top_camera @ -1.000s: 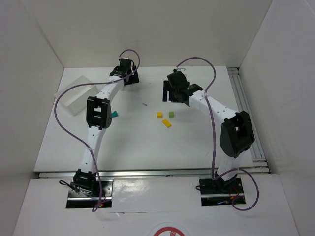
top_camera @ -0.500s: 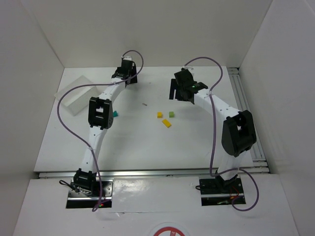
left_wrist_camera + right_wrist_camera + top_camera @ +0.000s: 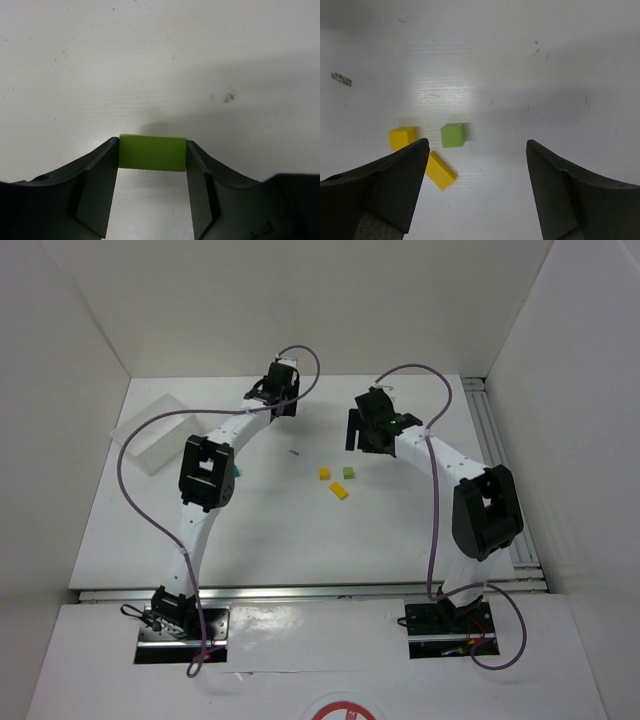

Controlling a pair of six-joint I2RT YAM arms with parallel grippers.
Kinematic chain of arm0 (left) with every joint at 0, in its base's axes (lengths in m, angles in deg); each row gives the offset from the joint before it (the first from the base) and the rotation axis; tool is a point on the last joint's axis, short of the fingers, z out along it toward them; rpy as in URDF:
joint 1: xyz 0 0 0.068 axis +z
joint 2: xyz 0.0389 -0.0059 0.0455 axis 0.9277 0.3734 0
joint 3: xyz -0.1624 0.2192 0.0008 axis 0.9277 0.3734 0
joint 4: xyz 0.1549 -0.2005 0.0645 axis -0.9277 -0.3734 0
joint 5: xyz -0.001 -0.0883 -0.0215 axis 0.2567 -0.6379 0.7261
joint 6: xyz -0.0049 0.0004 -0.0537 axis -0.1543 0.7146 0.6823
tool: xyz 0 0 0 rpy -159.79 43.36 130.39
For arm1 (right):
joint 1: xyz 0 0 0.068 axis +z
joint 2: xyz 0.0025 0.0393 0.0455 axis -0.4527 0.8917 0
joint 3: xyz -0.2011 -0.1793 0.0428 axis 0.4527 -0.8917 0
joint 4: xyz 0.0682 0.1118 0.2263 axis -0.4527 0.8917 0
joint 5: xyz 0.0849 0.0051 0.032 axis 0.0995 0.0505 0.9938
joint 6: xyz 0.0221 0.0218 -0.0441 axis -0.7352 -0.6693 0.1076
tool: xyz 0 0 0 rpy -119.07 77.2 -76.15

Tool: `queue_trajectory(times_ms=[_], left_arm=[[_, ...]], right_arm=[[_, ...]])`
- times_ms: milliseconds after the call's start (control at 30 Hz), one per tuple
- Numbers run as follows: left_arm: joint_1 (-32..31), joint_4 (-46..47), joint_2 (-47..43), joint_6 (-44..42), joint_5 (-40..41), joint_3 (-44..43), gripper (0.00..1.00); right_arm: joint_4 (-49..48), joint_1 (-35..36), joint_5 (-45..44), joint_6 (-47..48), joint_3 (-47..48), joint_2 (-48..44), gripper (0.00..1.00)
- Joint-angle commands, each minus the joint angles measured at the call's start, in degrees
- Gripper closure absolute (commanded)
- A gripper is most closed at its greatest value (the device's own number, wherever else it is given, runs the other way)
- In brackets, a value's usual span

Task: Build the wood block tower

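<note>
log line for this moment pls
left pincer: shut on green block | right pincer: open, empty | table: green cube, yellow cube, yellow bar unstacked | stacking: not started

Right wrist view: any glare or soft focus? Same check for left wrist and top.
Right wrist: a bright glare patch on the table just above the green cube, a darker band along the top edge, the right gripper's fingers slightly soft. Left wrist: the green block between the left gripper's fingers is sharp, faint shadow behind it. Top external: even light, the yellow blocks tiny.
</note>
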Motion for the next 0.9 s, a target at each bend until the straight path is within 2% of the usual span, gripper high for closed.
queue_trajectory(times_ms=[0,100,200,267,333,367,567,700,767,867], left_arm=[[1.18,-2.31,-15.41,5.66,-8.93,3.93,0.75],[1.18,-5.12,-22.2,8.13,-19.83,11.66,0.81],[1.18,-5.13,-31.34,7.62,-28.81,21.06,0.89],[1.18,-4.61,-37.82,6.04,-37.25,27.89,0.94],[1.18,-3.38,-41.8,2.09,-48.72,32.4,0.94],[1.18,-2.59,-44.95,0.78,-51.49,34.16,0.94],[1.8,-1.0,-51.31,-1.52,-67.13,42.52,0.93],[1.09,0.4,-52.37,-3.89,-72.69,44.28,0.93],[-0.75,-1.52,-52.37,-6.52,-72.7,44.28,0.93],[-1.89,-2.23,-51.84,-8.37,-73.22,44.28,0.93]], right_arm=[[-0.72,-0.9,0.97,0.02,-2.41,-6.06,0.15],[-1.24,-2.4,4.39,0.8,-5.39,-10.61,0.15],[-1.24,-6.26,15.18,2.55,-7.51,-14.49,0.15],[-0.72,-9.07,26.25,3.35,-7.51,-15.64,0.16],[0.34,-11.0,32.76,3.88,-8.04,-17.13,0.17],[0.34,-11.01,38.62,3.88,-8.04,-17.66,0.18],[-5.36,-12.77,53.85,-1.73,-9.62,-21.53,0.19],[-12.65,-12.77,60.02,-8.67,-11.2,-20.92,0.19],[-18.81,-12.77,62.58,-13.42,-12.26,-19.52,0.19],[-19.0,-10.32,64.26,-14.66,-9.82,-16.54,0.19]])
